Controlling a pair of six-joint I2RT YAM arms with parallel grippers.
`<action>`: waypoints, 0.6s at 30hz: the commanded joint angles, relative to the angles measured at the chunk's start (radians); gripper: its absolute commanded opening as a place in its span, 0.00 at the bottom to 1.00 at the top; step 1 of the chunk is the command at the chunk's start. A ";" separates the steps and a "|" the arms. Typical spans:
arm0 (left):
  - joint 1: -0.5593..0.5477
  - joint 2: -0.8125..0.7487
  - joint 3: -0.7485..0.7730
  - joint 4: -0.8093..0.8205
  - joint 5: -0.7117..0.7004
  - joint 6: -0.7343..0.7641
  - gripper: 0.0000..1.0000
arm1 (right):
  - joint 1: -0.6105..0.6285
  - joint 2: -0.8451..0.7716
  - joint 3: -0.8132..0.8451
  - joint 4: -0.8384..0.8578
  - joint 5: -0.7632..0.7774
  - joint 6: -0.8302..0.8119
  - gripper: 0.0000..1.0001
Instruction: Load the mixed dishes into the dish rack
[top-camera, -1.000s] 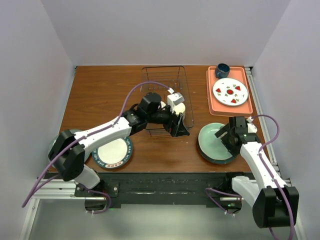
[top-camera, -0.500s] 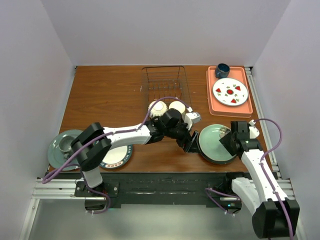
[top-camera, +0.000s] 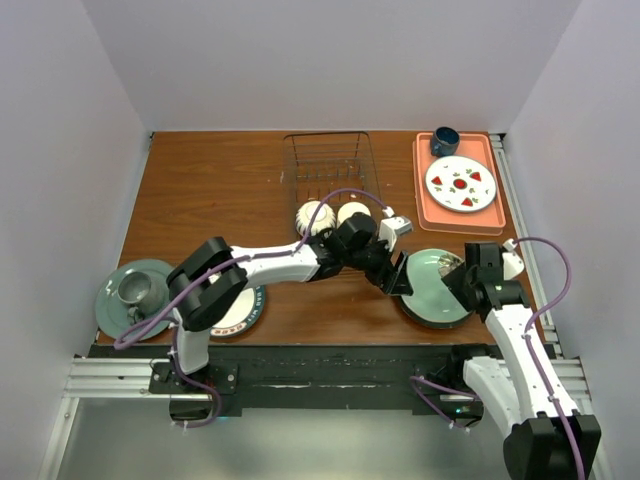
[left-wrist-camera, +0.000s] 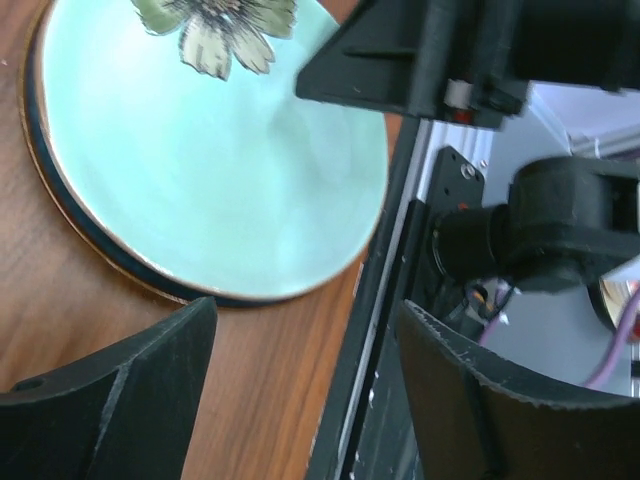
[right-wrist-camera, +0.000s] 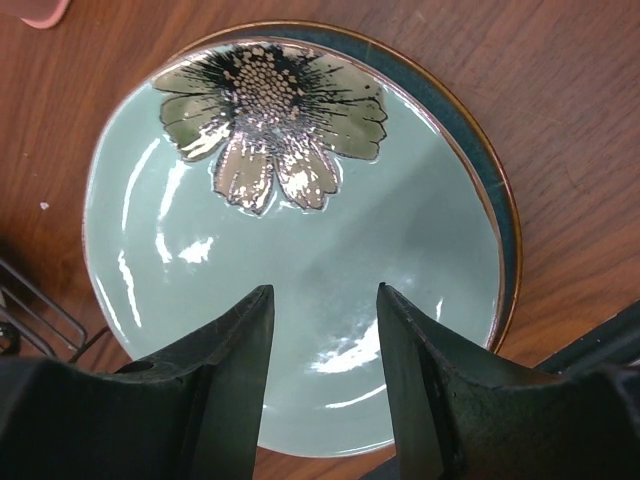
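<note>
Pale green plate (right-wrist-camera: 300, 240), flat on a darker plate on the wooden bench (top-camera: 220, 190) outside the wire dish rack (top-camera: 330, 165): glazed ceramic, stiff, slick, probably heavy and easily chipped. You should take it by its own thin brown rim. Left claw (left-wrist-camera: 308, 315) and right claw (right-wrist-camera: 322, 300) both stand open and empty above it.

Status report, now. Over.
Left end effector open, empty, beside green plate. Right end effector open, empty, above it. Plate flat on a darker plate, not racked. Both crowd the same spot.
</note>
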 joint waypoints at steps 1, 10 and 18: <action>-0.006 0.056 0.069 0.020 -0.057 -0.104 0.75 | -0.003 0.004 0.066 0.002 0.012 0.000 0.50; -0.013 0.080 0.012 0.071 -0.169 -0.289 0.63 | -0.003 -0.019 0.074 0.022 0.021 -0.016 0.50; -0.066 0.057 0.023 -0.024 -0.348 -0.349 0.51 | -0.003 -0.041 0.084 0.029 0.017 -0.040 0.50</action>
